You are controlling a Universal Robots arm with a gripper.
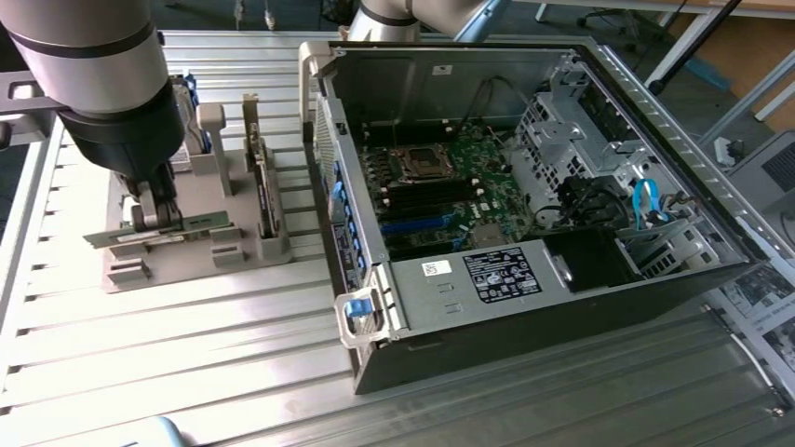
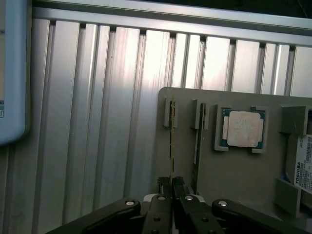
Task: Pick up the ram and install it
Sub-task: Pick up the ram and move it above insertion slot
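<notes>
Aluminium slatted table (image 1: pixel 186 354) carries a grey holder (image 1: pixel 125 275) and, on the exterior view's right, an open computer case (image 1: pixel 534 307) with the motherboard (image 1: pixel 435 186) exposed.

Around the work:
- Another ram stick stands on edge in the slot just beside the ram's slot. It is the closest obstruction.
- Beyond that stick, a square silver CPU (image 2: pixel 242 129) lies flat in its recess.
- A hard drive (image 2: pixel 303 168) with a white label sits at the holder's far side.
- In the exterior view the case wall rises near the holder, on the side of the tall card.

The ram (image 2: pixel 170 136) is held above the holder's empty outermost slot and appears as a thin line in the wrist view. The gripper (image 2: pixel 171 187) is directly over it, fingers (image 2: pixel 158 195) drawn together and pinching the board's upper edge. The ram has left the slot.

Clearance:
- The ram's slot runs close to the holder's edge.
- Past that edge there is bare slatted table.
- The gap to the neighbouring stick is narrow.
</notes>
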